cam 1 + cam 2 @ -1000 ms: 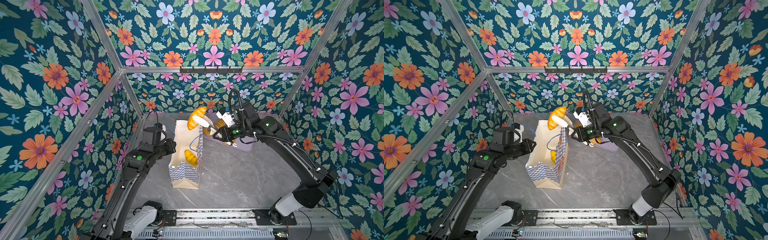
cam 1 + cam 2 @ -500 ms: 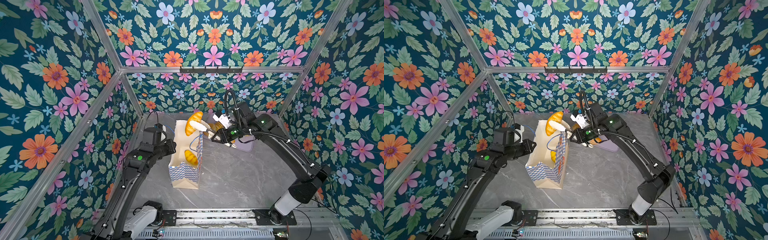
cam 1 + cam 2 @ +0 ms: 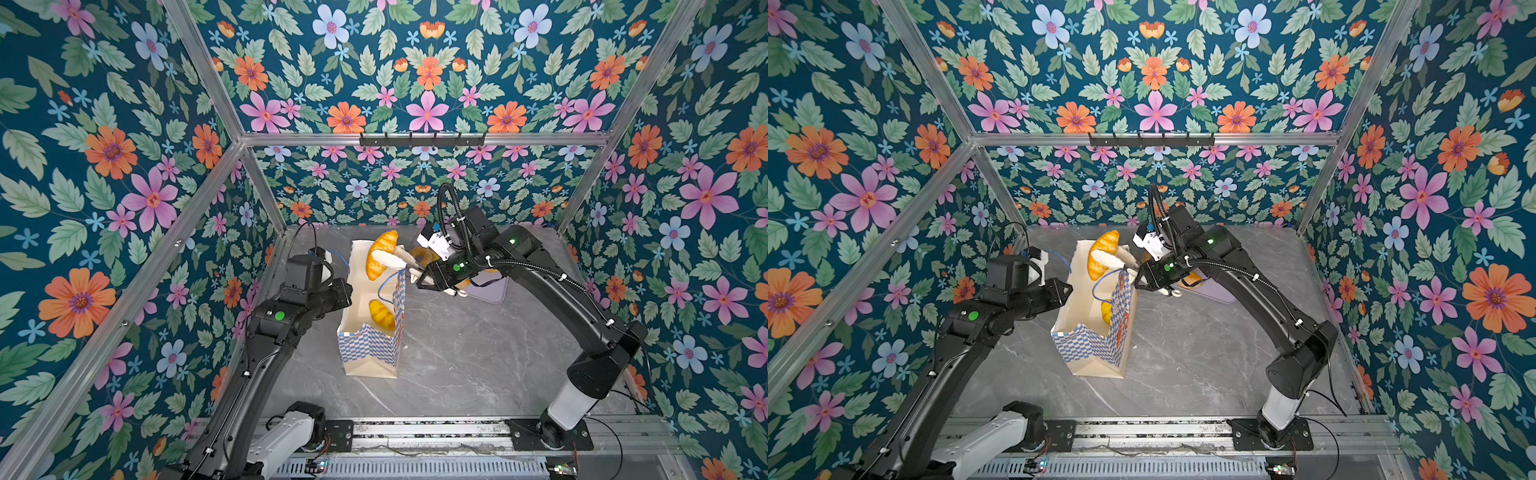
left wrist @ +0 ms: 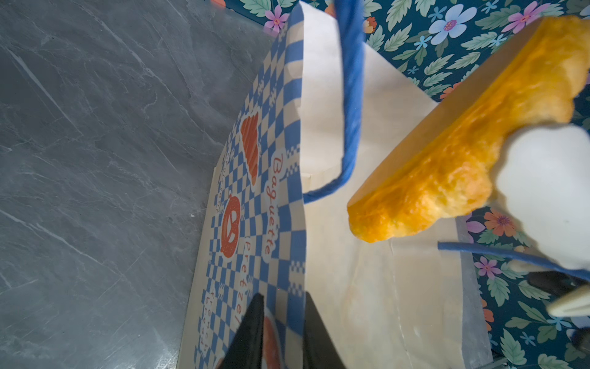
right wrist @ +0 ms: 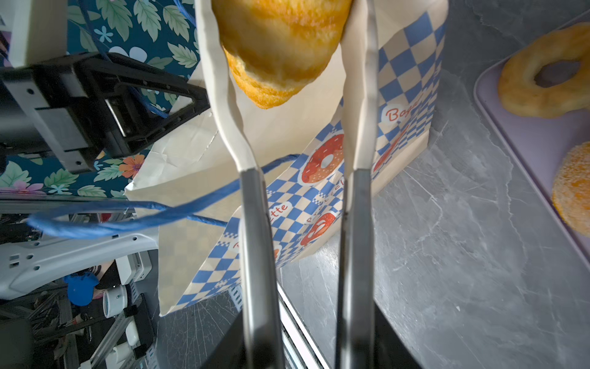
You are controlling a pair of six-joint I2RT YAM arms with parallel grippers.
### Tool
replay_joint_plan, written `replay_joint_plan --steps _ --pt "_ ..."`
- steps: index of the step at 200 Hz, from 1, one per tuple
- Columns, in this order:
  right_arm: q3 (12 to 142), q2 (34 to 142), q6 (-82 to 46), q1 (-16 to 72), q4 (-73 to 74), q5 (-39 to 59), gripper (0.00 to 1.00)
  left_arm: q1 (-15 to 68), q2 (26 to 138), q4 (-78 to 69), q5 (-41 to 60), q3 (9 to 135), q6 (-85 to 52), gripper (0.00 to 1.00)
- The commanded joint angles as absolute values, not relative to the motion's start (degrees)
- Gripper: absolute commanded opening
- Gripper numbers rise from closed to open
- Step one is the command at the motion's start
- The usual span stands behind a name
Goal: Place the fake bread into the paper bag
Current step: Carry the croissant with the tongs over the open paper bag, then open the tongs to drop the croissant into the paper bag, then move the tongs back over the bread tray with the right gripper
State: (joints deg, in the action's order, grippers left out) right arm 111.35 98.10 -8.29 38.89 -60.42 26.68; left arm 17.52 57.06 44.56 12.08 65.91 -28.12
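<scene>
Four cams: overhead stereo pair plus one per wrist.
Both top views sit high over the bench's (image 3: 478,357) front edge, looking down toward the back edge from far off, with near-identical framing of the whole bench. The left wrist cam is close in, looking along the paper bag (image 4: 249,207) wall. The right wrist cam is close on the bag's opposite side, with the tray (image 5: 517,150) in frame. Both wrist views share the bag and the croissant (image 4: 447,159).

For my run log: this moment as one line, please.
left gripper: grips paper bag | right gripper: holds croissant above bag
</scene>
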Motion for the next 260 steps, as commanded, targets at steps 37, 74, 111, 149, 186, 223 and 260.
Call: replay_joint_plan --steps 37,74,111,149,186,223,260 --pt "112.24 98.28 -6.71 39.46 -60.53 25.63 0.50 17.48 56.60 43.64 11.95 65.63 -28.12 0.23" --pt "112.24 98.17 -6.86 39.72 -60.19 25.01 0.51 17.44 56.58 43.63 11.97 65.61 -28.14 0.23" --pt "111.90 97.77 -7.46 39.73 -59.30 24.11 0.51 17.46 56.60 43.77 11.95 65.72 -28.19 0.23" --pt "111.47 96.86 -8.73 39.73 -57.51 22.57 0.49 17.47 56.68 43.83 11.96 65.86 -28.21 0.23" --pt "111.03 95.52 -10.25 39.72 -55.25 19.37 0.48 17.43 56.78 43.81 12.04 66.26 -28.14 0.23" --pt "107.91 90.80 -11.85 39.72 -50.72 16.35 0.47 17.49 56.89 43.95 12.23 66.53 -28.08 0.23" --pt "103.51 86.28 -12.82 39.73 -46.27 13.23 0.47 17.47 56.86 44.09 12.13 66.73 -28.16 0.23"
